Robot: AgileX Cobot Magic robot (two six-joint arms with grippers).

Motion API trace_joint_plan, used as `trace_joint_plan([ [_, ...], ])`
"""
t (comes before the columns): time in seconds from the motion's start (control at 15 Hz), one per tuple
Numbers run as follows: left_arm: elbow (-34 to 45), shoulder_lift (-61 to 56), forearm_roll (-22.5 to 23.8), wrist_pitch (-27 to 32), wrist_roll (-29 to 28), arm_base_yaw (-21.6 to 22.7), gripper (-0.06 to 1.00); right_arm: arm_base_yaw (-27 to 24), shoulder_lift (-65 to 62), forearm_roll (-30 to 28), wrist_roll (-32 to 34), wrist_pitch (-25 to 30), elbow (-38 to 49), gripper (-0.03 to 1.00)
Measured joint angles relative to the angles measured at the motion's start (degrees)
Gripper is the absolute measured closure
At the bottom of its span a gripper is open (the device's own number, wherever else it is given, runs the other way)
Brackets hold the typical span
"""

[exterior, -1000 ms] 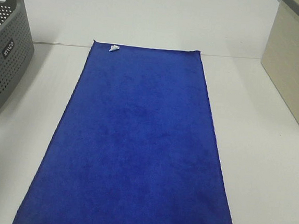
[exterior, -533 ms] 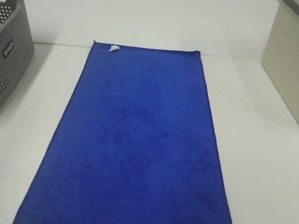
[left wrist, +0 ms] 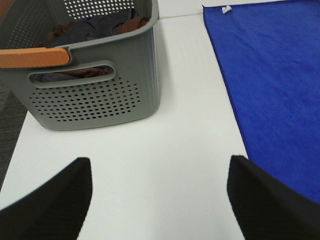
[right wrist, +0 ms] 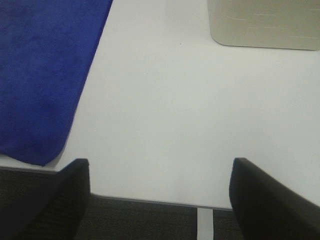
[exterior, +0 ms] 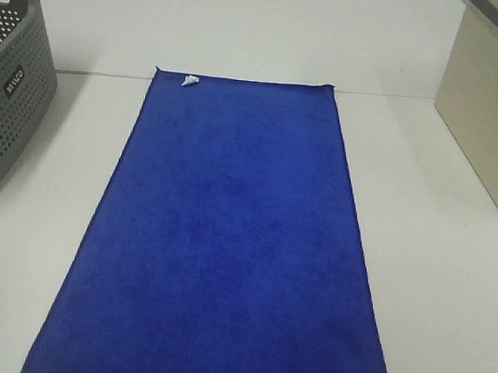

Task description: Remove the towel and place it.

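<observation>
The royal-blue towel (exterior: pixel 227 237) lies spread flat down the middle of the white table, its small white tag (exterior: pixel 189 81) near the far left corner. It also shows in the left wrist view (left wrist: pixel 272 75) and the right wrist view (right wrist: pixel 42 70). Neither gripper shows in the high view. My left gripper (left wrist: pixel 160 200) is open and empty above bare table between the grey basket and the towel's left edge. My right gripper (right wrist: pixel 160 200) is open and empty over the table's front edge, to the right of the towel's near corner.
A grey perforated basket (exterior: pixel 9 87) stands at the far left; the left wrist view shows it (left wrist: pixel 100 95) holding dark clothes, with an orange handle. A beige bin (exterior: pixel 491 112) stands at the far right and shows in the right wrist view (right wrist: pixel 262 25).
</observation>
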Motion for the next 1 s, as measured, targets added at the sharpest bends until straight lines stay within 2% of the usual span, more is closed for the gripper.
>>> trace_joint_plan([
  [0.07,0.34,-0.11,-0.63,0.06,1.20,0.00,0.23,0.00,0.00,0.06,-0.11,-1.43,0.40,0.21],
  [0.13,0.34,-0.17,-0.97,0.00,1.83,0.00,0.23,0.00,0.00,0.17,-0.29,-5.16,2.58,0.21],
  [0.2,0.34,-0.17,-0.97,0.00,1.89,0.00,0.23,0.00,0.00,0.17,-0.57,-5.84,2.75,0.21],
  [1.0,0.34,-0.17,-1.38,0.00,2.06,0.00,0.23,0.00,0.00,0.23,-0.63,-6.30,3.09,0.21],
])
